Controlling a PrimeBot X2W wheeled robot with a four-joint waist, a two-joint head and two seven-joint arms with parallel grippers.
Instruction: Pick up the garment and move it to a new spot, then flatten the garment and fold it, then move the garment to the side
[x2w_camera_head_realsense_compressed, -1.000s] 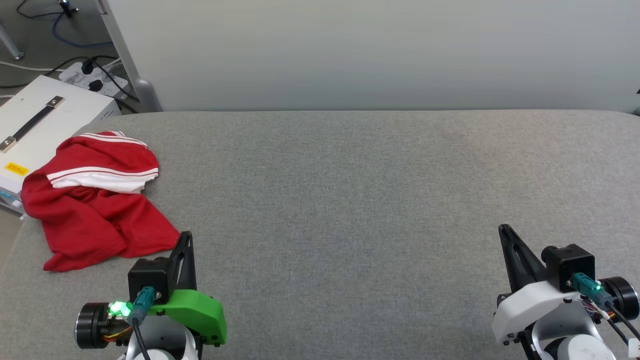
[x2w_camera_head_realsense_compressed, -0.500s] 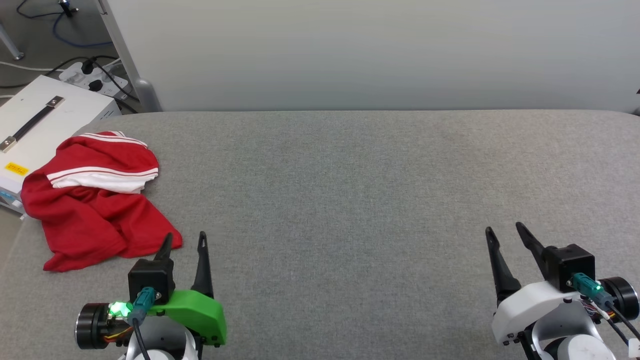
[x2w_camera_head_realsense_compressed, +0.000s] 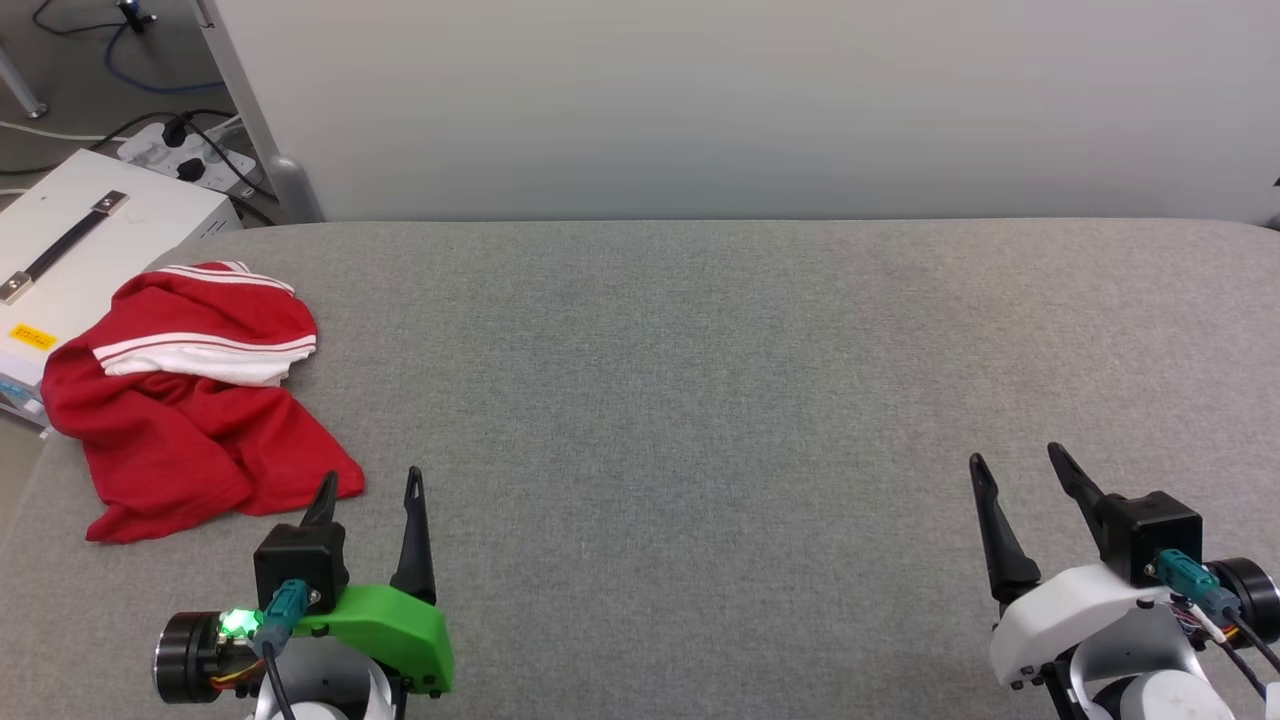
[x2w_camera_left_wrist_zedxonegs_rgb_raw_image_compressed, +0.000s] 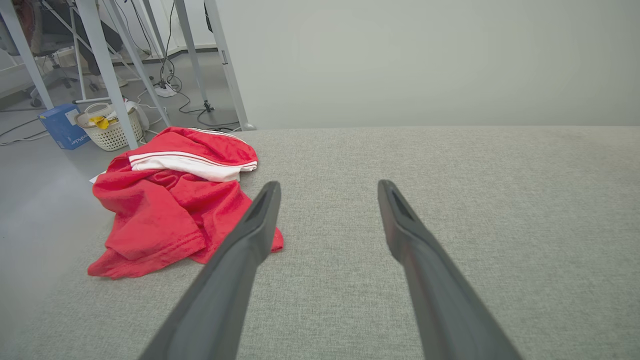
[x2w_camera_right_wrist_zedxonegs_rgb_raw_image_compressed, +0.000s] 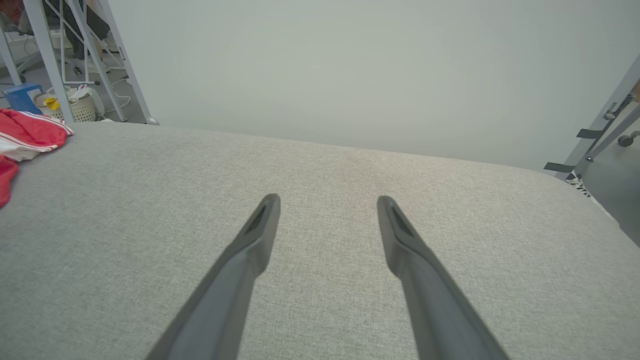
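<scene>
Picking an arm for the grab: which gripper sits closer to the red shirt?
The left gripper, green-shelled: its open jaws point beside the near corner of the red shirt. The right gripper, white-shelled, sits far across the grey surface.

A lab, it seems. Beyond the left gripper (x2w_camera_head_realsense_compressed: 370, 478), off to its left, lie a power strip (x2w_camera_head_realsense_compressed: 185, 155), loose cables (x2w_camera_head_realsense_compressed: 160, 88) and a white equipment case (x2w_camera_head_realsense_compressed: 90, 230).

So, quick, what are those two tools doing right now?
Left tool: open, holding nothing, near the garment.
Right tool: open, holding nothing.
</scene>
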